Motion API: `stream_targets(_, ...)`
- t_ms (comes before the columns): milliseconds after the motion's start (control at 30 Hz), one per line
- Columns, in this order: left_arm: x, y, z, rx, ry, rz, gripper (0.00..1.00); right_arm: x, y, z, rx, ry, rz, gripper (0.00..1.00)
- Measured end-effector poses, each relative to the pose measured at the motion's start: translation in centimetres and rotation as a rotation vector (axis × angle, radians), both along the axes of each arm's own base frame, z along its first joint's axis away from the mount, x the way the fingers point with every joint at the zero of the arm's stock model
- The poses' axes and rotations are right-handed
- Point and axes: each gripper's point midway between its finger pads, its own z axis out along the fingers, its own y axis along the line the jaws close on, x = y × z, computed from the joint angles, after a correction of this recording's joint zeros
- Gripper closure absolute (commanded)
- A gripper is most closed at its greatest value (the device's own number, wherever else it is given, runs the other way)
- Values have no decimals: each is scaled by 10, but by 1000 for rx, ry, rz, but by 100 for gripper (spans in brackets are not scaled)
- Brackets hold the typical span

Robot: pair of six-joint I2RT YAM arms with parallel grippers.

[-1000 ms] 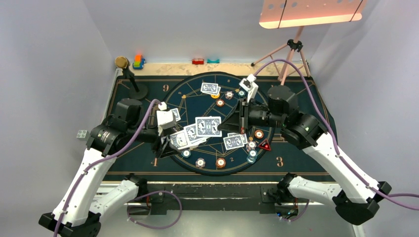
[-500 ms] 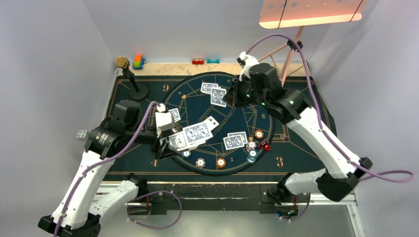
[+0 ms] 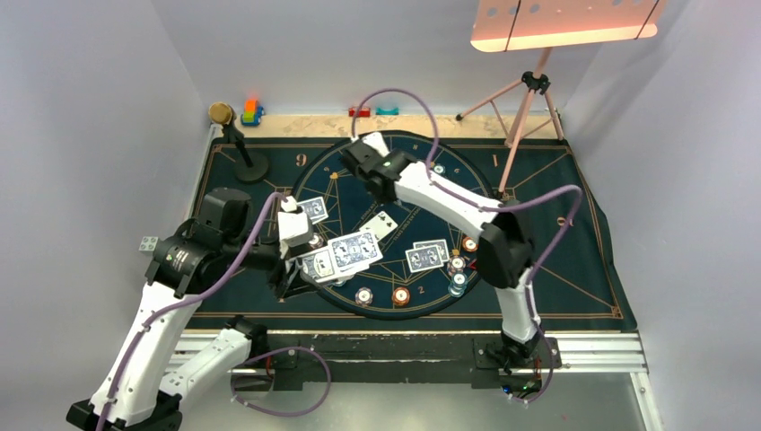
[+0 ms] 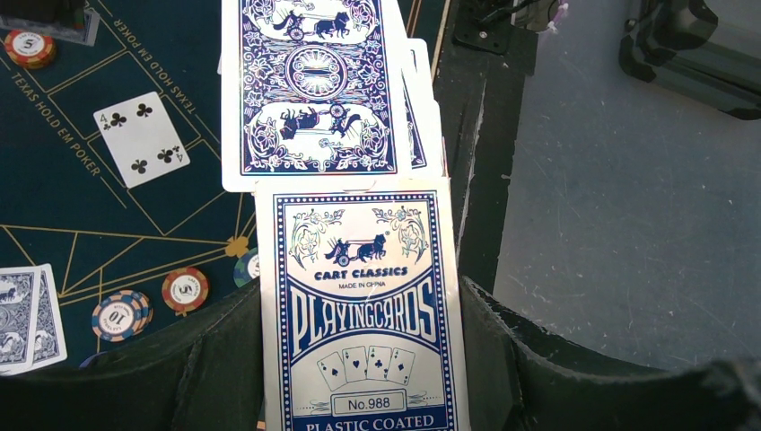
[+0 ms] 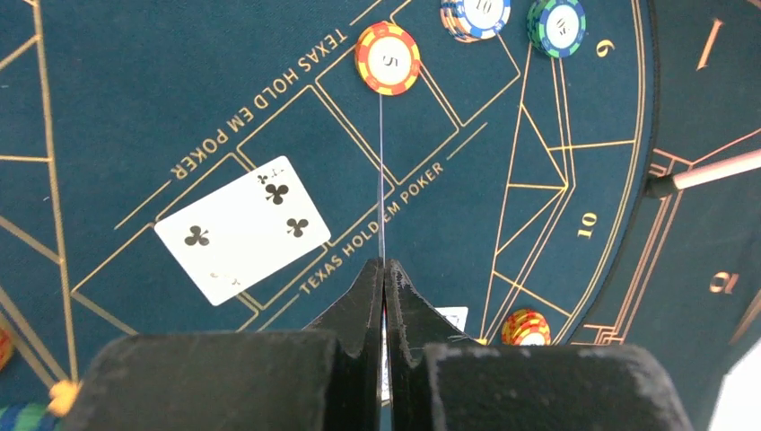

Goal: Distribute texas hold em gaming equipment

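Playing cards (image 3: 428, 257) and poker chips (image 3: 401, 295) lie on dark-blue mat (image 3: 556, 269).

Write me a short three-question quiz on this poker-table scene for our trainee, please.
1. True or false: the right gripper is shut on a playing card seen edge-on.
2. Which face-up card lies on the mat? A) king of hearts B) four of clubs C) ace of spades
3. Fill in: the left gripper holds a ____ of cards.
Key: 1 true; 2 B; 3 box.
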Motion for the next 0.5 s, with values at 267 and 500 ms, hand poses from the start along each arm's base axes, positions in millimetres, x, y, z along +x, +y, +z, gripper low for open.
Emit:
stream_targets(267, -4, 2, 1, 5, -4, -8, 100, 6, 25, -50, -238, -16, 27, 100)
stream_targets(500, -6, 3, -1, 10, 7, -8, 100, 2, 29, -86, -373, -4, 54, 100)
